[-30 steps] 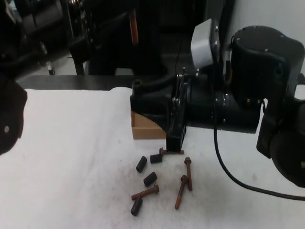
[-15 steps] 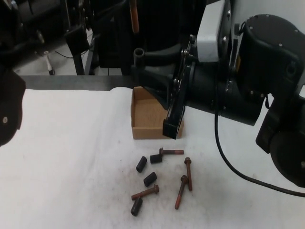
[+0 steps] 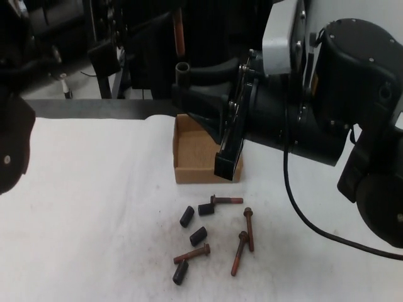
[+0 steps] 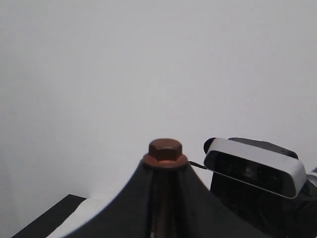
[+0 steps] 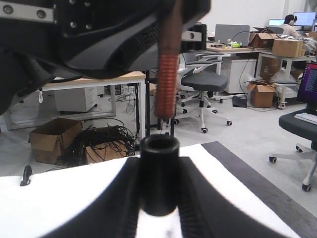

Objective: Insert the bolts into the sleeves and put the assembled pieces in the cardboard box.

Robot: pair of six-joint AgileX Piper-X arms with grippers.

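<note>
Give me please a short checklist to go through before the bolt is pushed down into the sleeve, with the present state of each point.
1. Grip of the left tool on the bolt: ok, shut just under the head.
2. Grip of the right tool on the sleeve: ok, opening faces up.
3. Threaded end above the opening, not yet inside: ok.
4. Bolt centred over the bore: cannot tell; it looks close, but depth is unclear.
5. cardboard box open on the bench: ok.

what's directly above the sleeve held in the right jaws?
A bolt, threaded end down, hangs just above the sleeve, not yet in. Its upper shank is covered by the left jaws.
</note>
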